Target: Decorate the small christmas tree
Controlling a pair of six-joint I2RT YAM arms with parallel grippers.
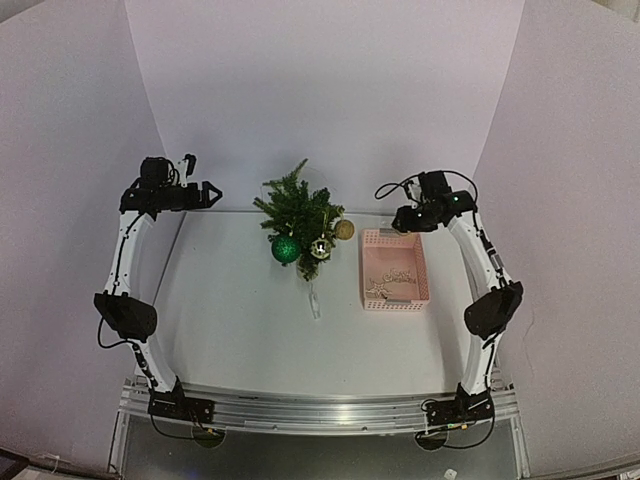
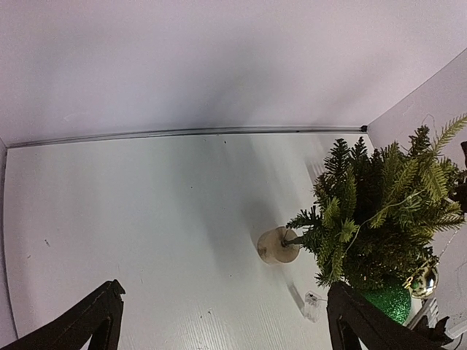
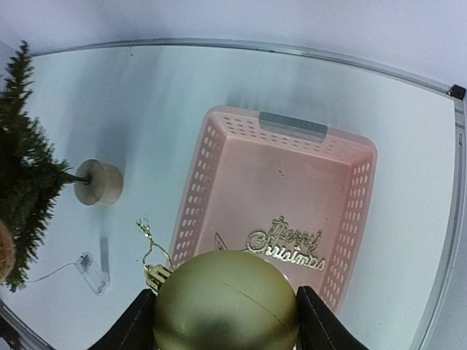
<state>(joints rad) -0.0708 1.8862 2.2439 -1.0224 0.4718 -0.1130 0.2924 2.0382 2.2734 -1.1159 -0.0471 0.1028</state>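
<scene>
The small christmas tree (image 1: 298, 213) stands at the back middle of the table on a pale round base (image 2: 277, 245). It carries a green ball (image 1: 285, 249), a gold ball (image 1: 344, 229) and a small bell (image 1: 320, 247). My right gripper (image 3: 226, 315) is shut on a matte gold ball (image 3: 226, 299) with a gold hanging loop, high above the pink basket (image 3: 195, 197). In the top view that gripper (image 1: 404, 221) hovers over the basket's far end, to the right of the tree. My left gripper (image 1: 205, 190) is open and empty, raised far left of the tree (image 2: 379, 211).
A gold "Merry Christmas" sign (image 3: 284, 243) lies in the pink basket (image 1: 366, 272). A clear battery pack (image 2: 312, 306) on a thin wire lies on the table in front of the tree. White walls close in the table on the back, left and right.
</scene>
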